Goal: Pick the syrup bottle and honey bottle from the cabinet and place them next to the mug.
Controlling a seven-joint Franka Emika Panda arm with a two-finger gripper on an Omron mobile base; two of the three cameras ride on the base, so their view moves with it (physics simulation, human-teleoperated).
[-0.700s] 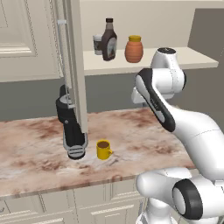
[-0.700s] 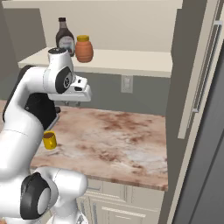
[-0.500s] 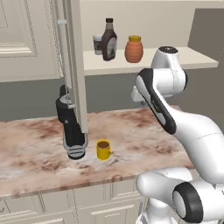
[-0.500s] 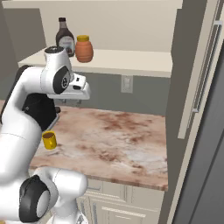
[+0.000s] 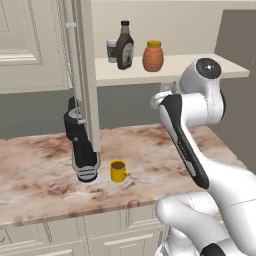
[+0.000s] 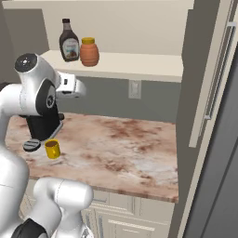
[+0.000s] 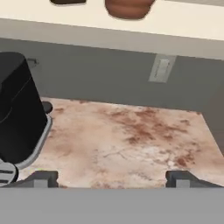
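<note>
The dark brown syrup bottle (image 5: pixel 124 46) (image 6: pixel 69 42) stands on the pale shelf of the cabinet (image 5: pixel 200 66), with the squat orange honey bottle (image 5: pixel 153 56) (image 6: pixel 89 51) right beside it. In the hand view, the honey bottle's base (image 7: pixel 129 8) shows at the top edge. The yellow mug (image 5: pixel 118 171) (image 6: pixel 52 148) sits on the marble counter below. My gripper (image 7: pixel 112 178) (image 6: pixel 80 89) hovers below shelf height, under the bottles and above the counter. It is open and holds nothing.
A white-lidded paper cup (image 5: pixel 112 50) stands behind the syrup bottle. A black coffee machine (image 5: pixel 82 150) (image 7: pixel 17 109) sits next to the mug. The open cabinet door (image 5: pixel 85 75) with its metal handle hangs above it. A wall outlet (image 7: pixel 161 68) is under the shelf.
The arm has shifted slightly, carrying the hand a little up and sideways beneath the shelf. The bottles and mug have not moved.
</note>
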